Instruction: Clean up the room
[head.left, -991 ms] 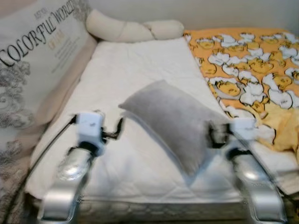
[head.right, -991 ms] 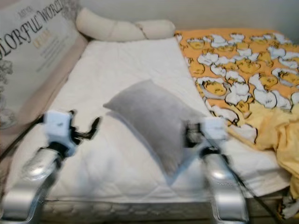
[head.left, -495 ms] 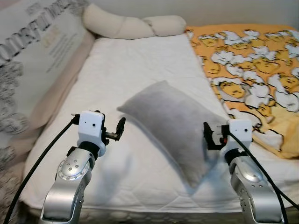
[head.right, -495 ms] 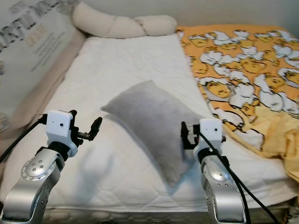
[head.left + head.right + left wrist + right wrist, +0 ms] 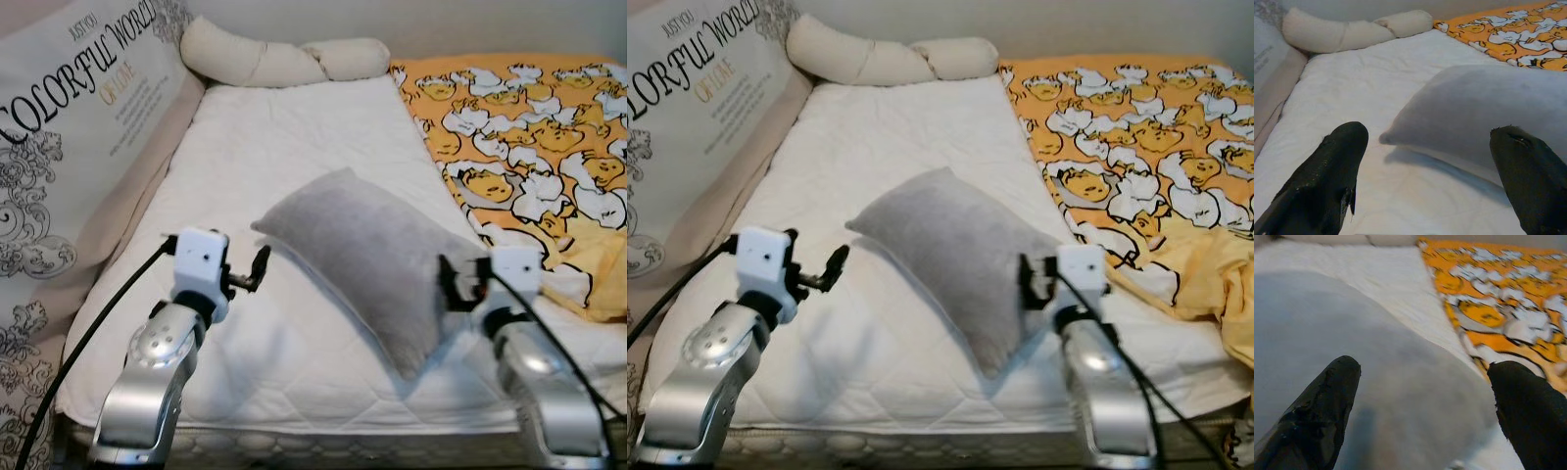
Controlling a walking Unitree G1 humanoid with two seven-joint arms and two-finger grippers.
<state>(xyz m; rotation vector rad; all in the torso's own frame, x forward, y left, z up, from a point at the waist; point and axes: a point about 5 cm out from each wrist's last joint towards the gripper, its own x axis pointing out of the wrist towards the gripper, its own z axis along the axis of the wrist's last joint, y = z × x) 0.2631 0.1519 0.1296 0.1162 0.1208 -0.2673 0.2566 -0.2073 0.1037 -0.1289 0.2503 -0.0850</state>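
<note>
A grey pillow [image 5: 367,259] lies slantwise in the middle of the white mattress [image 5: 294,147]. My left gripper [image 5: 257,266] is open just off the pillow's left corner, apart from it; in the left wrist view that corner [image 5: 1400,134] sits between the spread black fingers [image 5: 1327,181]. My right gripper [image 5: 449,281] is open at the pillow's near right end. The right wrist view has the grey pillow [image 5: 1381,362] under and between its wide fingers [image 5: 1320,416].
A large printed cushion [image 5: 69,147] leans along the bed's left side. A cream bolster [image 5: 265,61] lies at the far end. An orange duck-print blanket [image 5: 529,117] covers the right side, bunched near my right arm. The mattress front edge [image 5: 323,431] is close below.
The head camera has swayed and the picture has sharpened. Both grippers stay open at either end of the grey pillow, which has not moved.
</note>
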